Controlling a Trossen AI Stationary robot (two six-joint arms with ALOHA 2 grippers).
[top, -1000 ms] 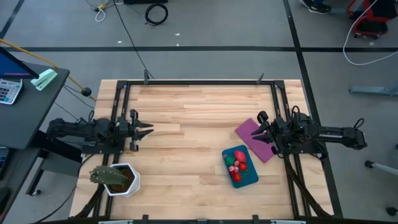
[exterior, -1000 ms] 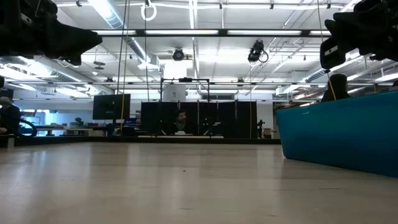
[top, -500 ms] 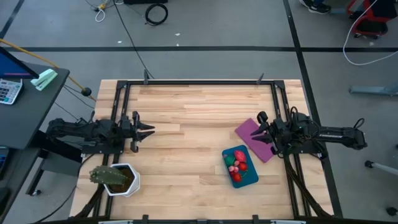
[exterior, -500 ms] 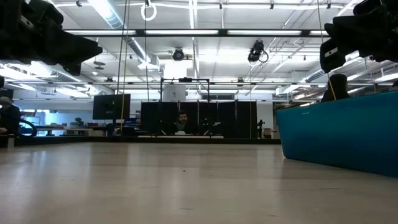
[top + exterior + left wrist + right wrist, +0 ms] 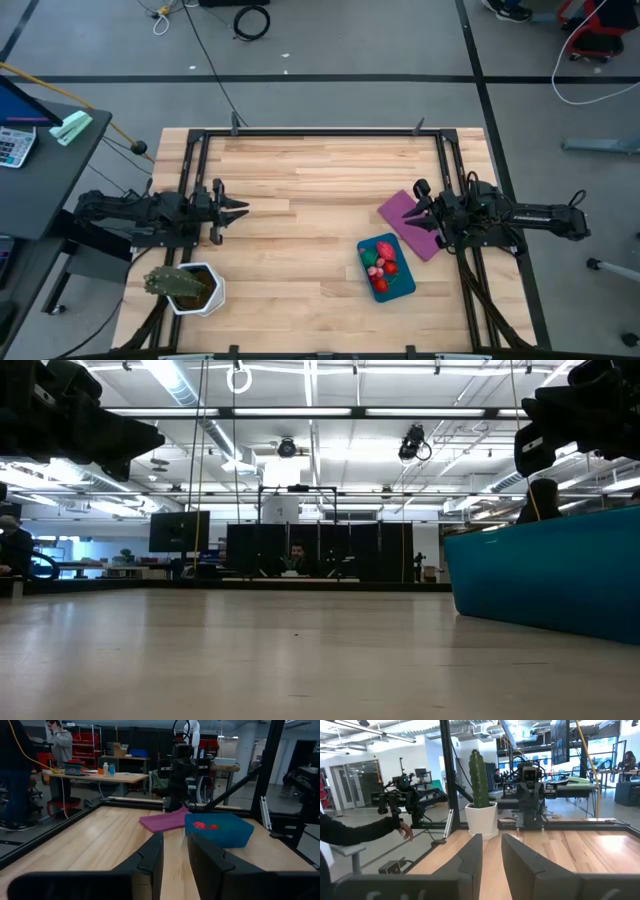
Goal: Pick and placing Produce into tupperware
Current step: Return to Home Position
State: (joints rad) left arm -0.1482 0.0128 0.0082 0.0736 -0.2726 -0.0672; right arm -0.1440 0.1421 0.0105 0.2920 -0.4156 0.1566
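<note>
The teal-blue tupperware (image 5: 386,267) stands on the table at the near right and holds several red and pink produce pieces (image 5: 384,260) and one green piece (image 5: 375,270); it also shows in the left wrist view (image 5: 220,828) and the low view (image 5: 550,575). My left gripper (image 5: 240,209) hovers at the table's left side, its fingers a narrow gap apart and empty (image 5: 175,855). My right gripper (image 5: 415,210) hovers over the purple sheet (image 5: 412,222) at the right, its fingers a narrow gap apart and empty (image 5: 491,852).
A cactus in a white pot (image 5: 186,287) stands at the table's near left corner. A black frame (image 5: 320,132) runs round the table. A person's arm (image 5: 365,831) shows beyond the table's near side. Bare wood lies across the table's middle (image 5: 310,220).
</note>
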